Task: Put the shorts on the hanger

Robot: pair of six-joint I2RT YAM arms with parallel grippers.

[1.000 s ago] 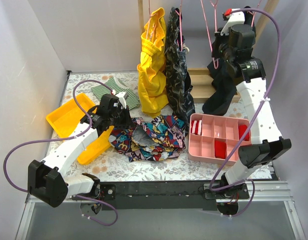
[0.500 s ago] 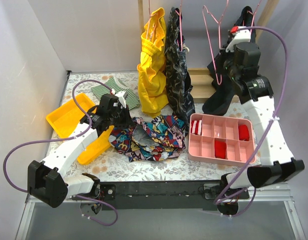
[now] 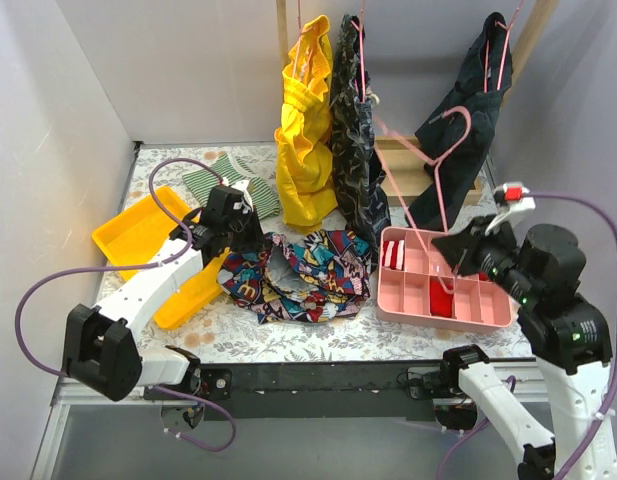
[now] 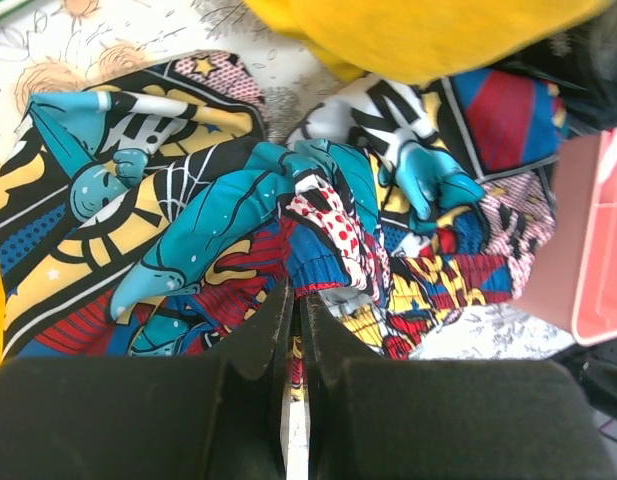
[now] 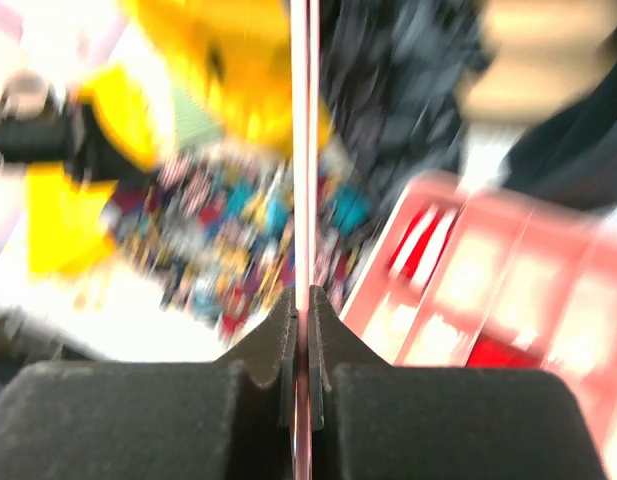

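Observation:
The comic-print shorts (image 3: 303, 275) lie crumpled on the flowered table, left of the pink tray. My left gripper (image 3: 246, 235) is at their left edge. In the left wrist view its jaws (image 4: 293, 295) are nearly closed, with a fold of the shorts (image 4: 188, 230) pinched at the tips. My right gripper (image 3: 451, 252) is shut on the pink wire hanger (image 3: 441, 200) and holds it in the air above the tray, hook up. The right wrist view is blurred. It shows the hanger's wire (image 5: 303, 150) running up from the shut gripper (image 5: 300, 300), with the shorts (image 5: 238, 230) beyond.
A plain yellow garment (image 3: 306, 130), a dark navy patterned garment (image 3: 356, 150) and a dark garment (image 3: 468, 130) hang at the back. A pink compartment tray (image 3: 388, 300) sits to the right, yellow bins (image 3: 138, 230) to the left, and a green striped cloth (image 3: 213, 180) behind them.
My right arm has swung down and forward from the back rail, bringing the pink hanger to above the pink tray. My left gripper stayed at the shorts' left edge; that arm shifted slightly.

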